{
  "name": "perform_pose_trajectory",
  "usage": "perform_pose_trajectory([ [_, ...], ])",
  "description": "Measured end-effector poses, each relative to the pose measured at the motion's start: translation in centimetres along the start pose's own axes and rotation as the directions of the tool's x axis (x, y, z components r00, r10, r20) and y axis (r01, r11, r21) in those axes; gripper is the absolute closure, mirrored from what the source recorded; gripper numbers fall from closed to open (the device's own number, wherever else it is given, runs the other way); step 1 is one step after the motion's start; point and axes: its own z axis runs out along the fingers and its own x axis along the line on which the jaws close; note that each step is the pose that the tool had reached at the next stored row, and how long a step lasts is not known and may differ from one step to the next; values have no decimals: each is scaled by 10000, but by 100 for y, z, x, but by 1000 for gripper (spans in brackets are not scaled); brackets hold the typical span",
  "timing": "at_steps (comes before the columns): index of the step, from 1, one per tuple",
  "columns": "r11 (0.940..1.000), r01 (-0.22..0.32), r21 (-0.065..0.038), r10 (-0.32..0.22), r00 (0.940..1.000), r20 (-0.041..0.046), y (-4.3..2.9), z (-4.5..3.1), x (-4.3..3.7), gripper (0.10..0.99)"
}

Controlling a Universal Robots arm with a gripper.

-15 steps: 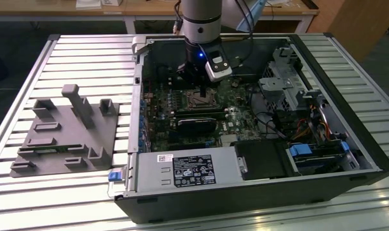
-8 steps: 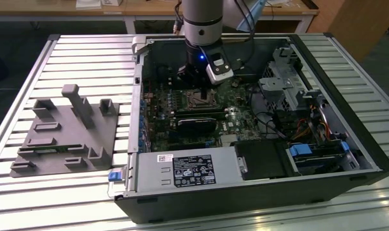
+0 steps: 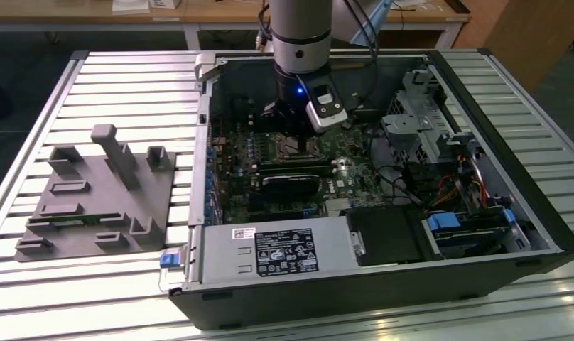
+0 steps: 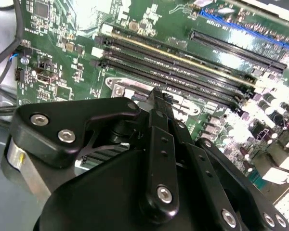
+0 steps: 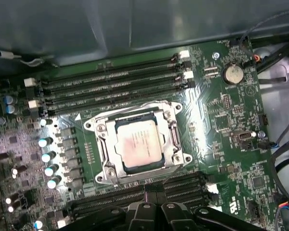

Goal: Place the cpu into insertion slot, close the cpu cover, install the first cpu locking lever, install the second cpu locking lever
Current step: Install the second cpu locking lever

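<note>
My black, linkage-fingered gripper [image 5: 154,202] hangs inside the open black computer case [image 3: 514,234], low over the green motherboard [image 5: 216,130], and its fingers look drawn together at the tips with nothing between them, so I judge it closed and empty. Taking the square, silvery-rimmed insertion slot [image 5: 139,144] as my landmark: the small pale silvery-beige square cpu [image 5: 137,147] already lies flat in its middle, so the first step looks done. The thin silvery metal cpu cover [image 5: 171,137] appears to lie down around the chip, framing it through its window, though I cannot tell whether it is fully pressed home. A thin wire lever seems to run along the socket's edges, but whether either locking lever is latched I cannot make out; I judge that part as still open. My fingertips sit just beside the slot, on the side nearer the long black memory slots [image 5: 149,192]. Well apart from it, outside the case, a grey moulded fixture [image 3: 97,199] rests on the ribbed metal table [image 3: 126,78].
</note>
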Motion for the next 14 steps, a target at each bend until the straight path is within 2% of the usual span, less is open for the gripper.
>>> perform_pose_trajectory([
  [14,9996,251,-104,-251,9997,-18,-57,47,25,980],
])
